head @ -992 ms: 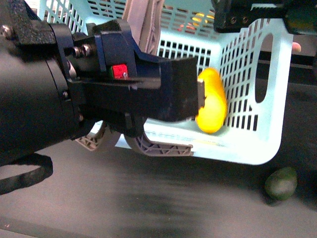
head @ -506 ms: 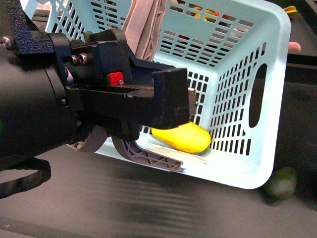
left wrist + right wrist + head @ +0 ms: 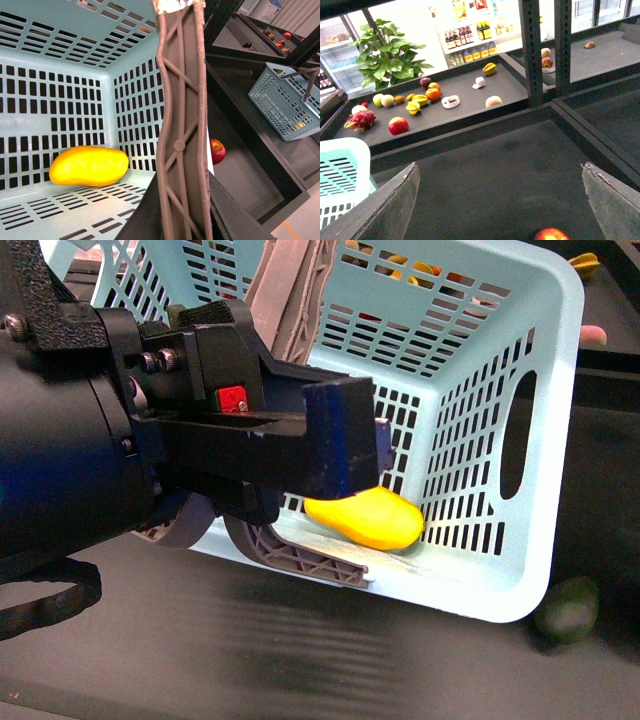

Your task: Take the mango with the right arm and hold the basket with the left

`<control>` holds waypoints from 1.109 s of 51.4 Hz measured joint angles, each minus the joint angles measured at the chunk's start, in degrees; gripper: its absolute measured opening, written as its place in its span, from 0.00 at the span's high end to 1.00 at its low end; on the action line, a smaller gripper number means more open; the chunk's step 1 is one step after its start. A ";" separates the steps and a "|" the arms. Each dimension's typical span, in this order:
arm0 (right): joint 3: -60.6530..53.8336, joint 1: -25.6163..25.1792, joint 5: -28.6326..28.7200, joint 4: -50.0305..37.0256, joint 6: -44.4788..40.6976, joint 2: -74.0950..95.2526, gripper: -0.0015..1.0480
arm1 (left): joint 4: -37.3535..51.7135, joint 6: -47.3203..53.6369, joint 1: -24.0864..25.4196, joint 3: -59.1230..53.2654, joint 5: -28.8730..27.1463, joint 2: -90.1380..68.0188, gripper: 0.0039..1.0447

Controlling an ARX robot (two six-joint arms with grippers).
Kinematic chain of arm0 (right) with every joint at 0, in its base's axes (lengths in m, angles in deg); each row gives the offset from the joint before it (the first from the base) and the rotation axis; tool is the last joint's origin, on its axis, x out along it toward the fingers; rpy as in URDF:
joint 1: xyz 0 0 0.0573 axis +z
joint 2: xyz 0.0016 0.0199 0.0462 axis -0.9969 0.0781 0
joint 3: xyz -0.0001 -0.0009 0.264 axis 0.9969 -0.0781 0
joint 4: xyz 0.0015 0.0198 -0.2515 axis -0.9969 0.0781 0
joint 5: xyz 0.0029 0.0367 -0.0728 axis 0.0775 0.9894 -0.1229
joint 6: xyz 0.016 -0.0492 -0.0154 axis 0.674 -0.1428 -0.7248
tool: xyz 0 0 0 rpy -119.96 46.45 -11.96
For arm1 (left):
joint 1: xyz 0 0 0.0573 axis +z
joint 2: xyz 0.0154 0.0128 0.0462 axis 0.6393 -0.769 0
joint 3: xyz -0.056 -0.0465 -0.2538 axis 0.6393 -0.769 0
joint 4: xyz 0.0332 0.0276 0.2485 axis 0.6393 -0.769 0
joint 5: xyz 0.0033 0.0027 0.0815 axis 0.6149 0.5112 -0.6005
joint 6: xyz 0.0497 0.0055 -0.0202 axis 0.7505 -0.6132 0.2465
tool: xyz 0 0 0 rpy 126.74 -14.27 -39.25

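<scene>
The light blue basket [image 3: 520,570] hangs tilted above the dark surface, just in front of me. The yellow mango [image 3: 365,520] lies on its side on the basket's slotted base, by a corner; it also shows in the left wrist view [image 3: 87,166]. My left gripper [image 3: 345,465] is shut on the basket's grey-brown handle [image 3: 180,100], which runs up between its fingers [image 3: 180,220]. My right gripper [image 3: 500,172] is open and empty above dark shelf surface, with a corner of the basket [image 3: 342,170] beside it. The right gripper is out of the front view.
A dark green fruit [image 3: 567,608] lies beside the basket's near corner. A red apple [image 3: 216,151] lies past the handle, and another red apple [image 3: 551,235] lies under the right gripper. A second teal basket [image 3: 285,100] sits lower down. Metal posts [image 3: 530,50] and a fruit shelf [image 3: 420,100] stand behind.
The basket has tipped and shifted. The mango went from upright against the side wall to lying on the base. The right arm has left the top of the front view.
</scene>
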 joint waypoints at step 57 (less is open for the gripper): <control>-4.72 3.08 16.31 7.50 -13.18 -16.09 0.98 | 0.00 0.02 0.00 0.00 0.02 0.00 0.92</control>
